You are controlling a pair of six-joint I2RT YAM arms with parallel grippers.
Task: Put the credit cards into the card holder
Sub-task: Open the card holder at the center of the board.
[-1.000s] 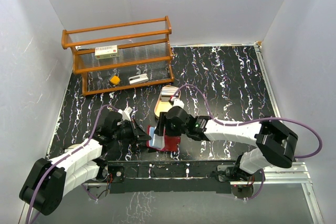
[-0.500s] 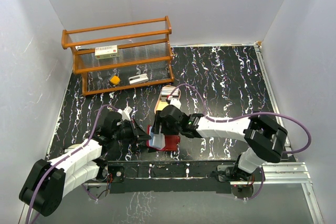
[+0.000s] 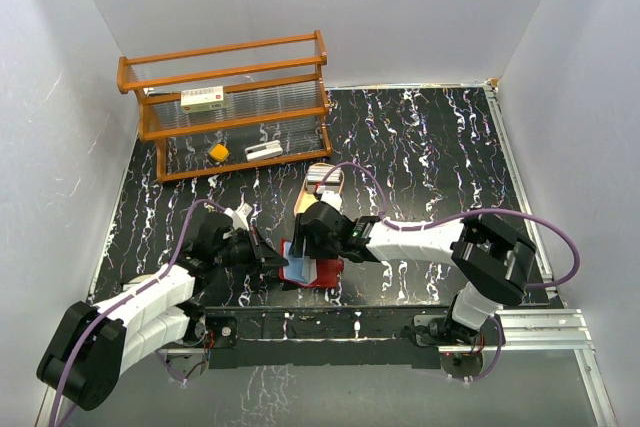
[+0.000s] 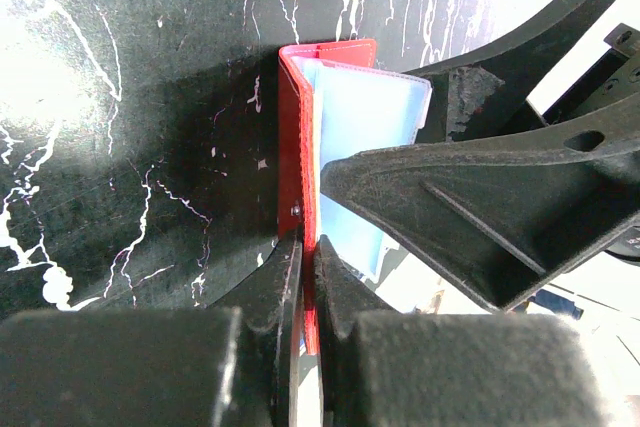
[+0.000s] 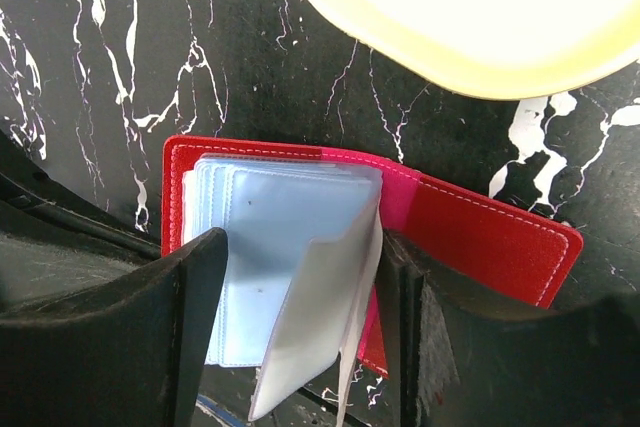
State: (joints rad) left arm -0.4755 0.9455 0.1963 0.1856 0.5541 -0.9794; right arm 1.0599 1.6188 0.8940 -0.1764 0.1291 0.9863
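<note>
Sliding a bit left since before, the right hand (image 5: 300, 347) stands partly open over the small dark-red folding wallet (image 5: 480, 237) with pale-blue pockets, lying open on the black tabletop (image 3: 430, 157), while the left hand (image 4: 303, 272) pinches its cover.

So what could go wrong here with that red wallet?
The left gripper pinches only a thin edge of the wallet, so it could slip and the wallet fall shut. The right gripper stands open around the pale pockets, where one loose flap sticks up; closing there might bend or crease it.
</note>
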